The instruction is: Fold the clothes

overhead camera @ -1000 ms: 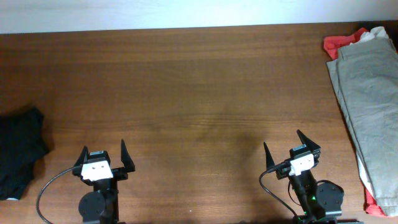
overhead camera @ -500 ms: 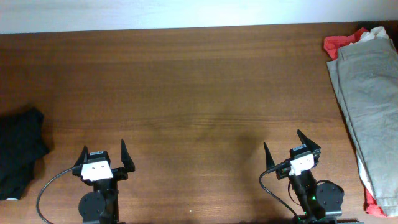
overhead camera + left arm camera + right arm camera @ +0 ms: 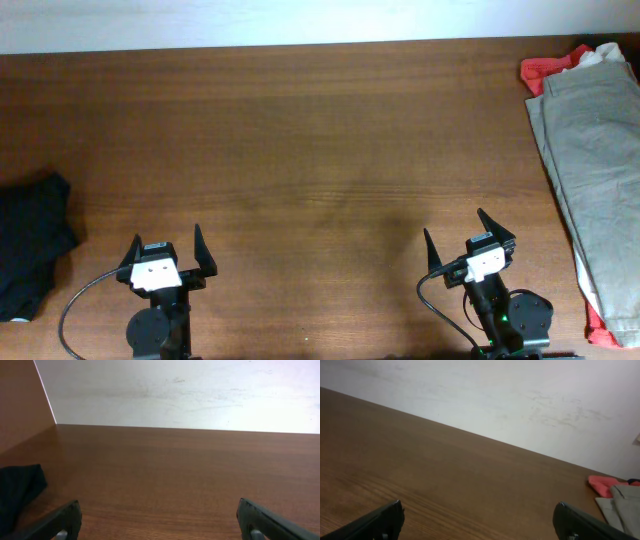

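Both pairs of jaws stand wide apart and empty over the smooth, brown wood-grain desk (image 3: 320, 140).
The left jaws and right jaws sit at 8 and 4 o'clock. The black garment (image 3: 30, 245), soft and crumpled, lies heaped at 9 o'clock, and flat grey-beige trousers (image 3: 590, 170) overlie red cloth (image 3: 545, 72) at 3 o'clock.

Our left gripper (image 3: 167, 235) and right gripper (image 3: 453, 222) have dark pointed fingers (image 3: 201, 252) on white blocks (image 3: 155, 268), with black arms (image 3: 158, 325) and looping black cables (image 3: 78, 293).

1. The clothes (image 3: 30, 245) include one plain black garment of soft, wrinkled cloth.
2. It lies bunched and unfolded in a loose heap.
3. It rests flat at the counter's (image 3: 320, 150) left edge.
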